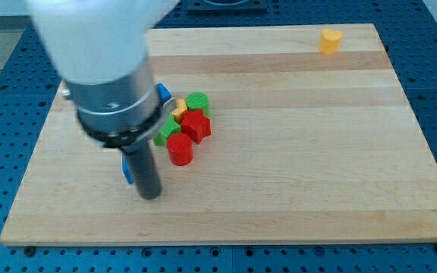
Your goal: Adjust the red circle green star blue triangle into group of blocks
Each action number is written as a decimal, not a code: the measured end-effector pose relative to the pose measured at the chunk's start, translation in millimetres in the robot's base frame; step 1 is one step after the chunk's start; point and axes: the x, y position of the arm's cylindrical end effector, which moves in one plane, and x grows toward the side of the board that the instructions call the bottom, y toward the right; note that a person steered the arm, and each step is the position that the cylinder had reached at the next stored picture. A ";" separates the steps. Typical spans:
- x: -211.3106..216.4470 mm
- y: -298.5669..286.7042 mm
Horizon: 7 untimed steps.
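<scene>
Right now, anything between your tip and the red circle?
Nothing visible. My tip sits toward the view's left and bottom of the red circle, bare board between them. A blue block shows just behind the rod, on its far side from the circle.

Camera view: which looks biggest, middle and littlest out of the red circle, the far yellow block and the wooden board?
1. Wooden board, by far the largest.
2. Red circle.
3. Yellow block looks slightly smaller, but it sits farther from the camera, so those two may really match.
</scene>
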 end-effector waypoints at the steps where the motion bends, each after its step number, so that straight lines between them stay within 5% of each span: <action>1: -1.4 -21.5; 4: -53.2 43.7; 6: 8.7 -7.6; 7: -28.5 -34.9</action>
